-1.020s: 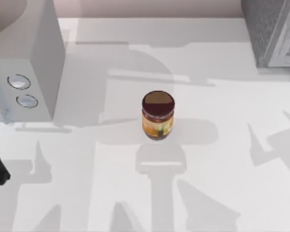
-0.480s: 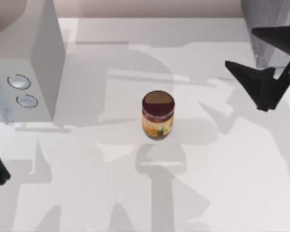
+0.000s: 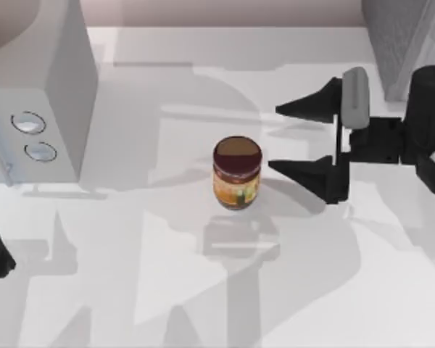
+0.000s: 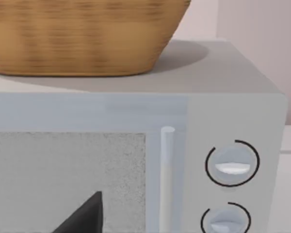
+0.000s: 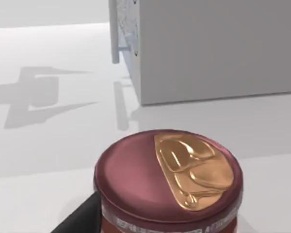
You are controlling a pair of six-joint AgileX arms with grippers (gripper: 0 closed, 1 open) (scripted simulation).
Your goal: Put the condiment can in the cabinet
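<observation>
Right gripper (image 3: 297,139) open, condiment can (image 3: 237,173) just left of its fingertips.

Fingers spread apart, pointing toward frame left; the can stands upright at table (image 3: 203,290) centre, long axis vertical, lid up, slightly below the finger midline, not yet between the fingers. Right arm nearer; left arm parked at the frame's left edge by the microwave (image 3: 36,94).

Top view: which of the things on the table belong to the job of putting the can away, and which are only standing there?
For the job:
- condiment can, upright at mid-table
- right gripper, open, just right of the can
- cabinet, far right corner

Standing by:
- microwave, at left
- wicker basket on top of it
</observation>
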